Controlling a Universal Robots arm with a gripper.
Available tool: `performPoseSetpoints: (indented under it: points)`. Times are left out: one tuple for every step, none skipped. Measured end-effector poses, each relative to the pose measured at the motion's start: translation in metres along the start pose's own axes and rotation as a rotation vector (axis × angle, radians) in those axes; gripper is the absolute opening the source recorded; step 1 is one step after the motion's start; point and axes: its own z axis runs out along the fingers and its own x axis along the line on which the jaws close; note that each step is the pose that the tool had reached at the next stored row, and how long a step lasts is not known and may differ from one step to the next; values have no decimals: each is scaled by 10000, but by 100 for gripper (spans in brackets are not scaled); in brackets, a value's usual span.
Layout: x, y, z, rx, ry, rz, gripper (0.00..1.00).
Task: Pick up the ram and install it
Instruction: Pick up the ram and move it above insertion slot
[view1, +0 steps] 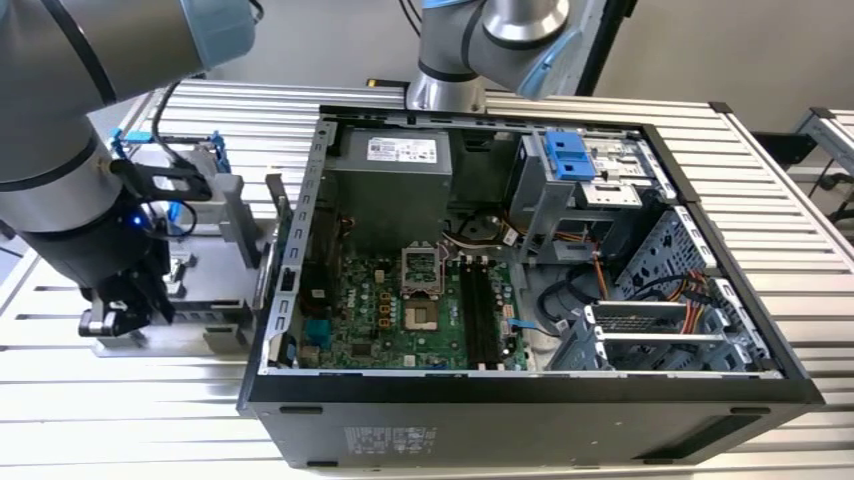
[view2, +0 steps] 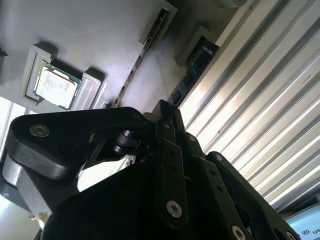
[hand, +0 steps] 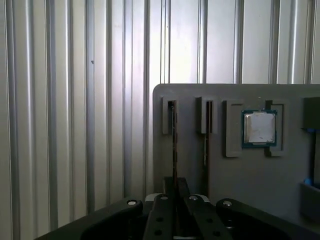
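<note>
The ram stands on edge in a slot of the grey holder tray, seen as a thin dark strip. My gripper sits right over it, fingers drawn together with the stick's edge between them. In the second wrist view the same ram runs up from the gripper. In the exterior view the gripper hangs low over the tray, to the exterior view's left of the open computer case. The motherboard's black slots lie inside the case.
A second thin stick stands in the neighbouring tray slot, between the held ram and a square silver processor chip. The case's raised side wall separates tray from motherboard. A second robot arm stands behind the case on the ribbed aluminium table.
</note>
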Motion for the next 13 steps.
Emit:
performPoseSetpoints:
  points:
    - [0,0,-13,0,0,0,0]
    - [-1,0,-27,1,-1,0,0]
    - [-2,0,-45,1,-1,0,0]
    - [-2,1,-67,1,-1,0,0]
    - [-3,1,-90,1,-1,0,0]
    - [-4,1,-112,0,0,0,0]
    - [-5,2,-135,0,0,0,0]
    - [-6,2,-157,0,0,0,0]
    - [-7,2,-181,1,-1,0,0]
    - [-8,2,-205,1,0,0,0]
    - [-8,3,-230,0,0,0,0]
    - [-9,3,-256,0,1,0,0]
    - [-10,3,-281,0,0,0,0]
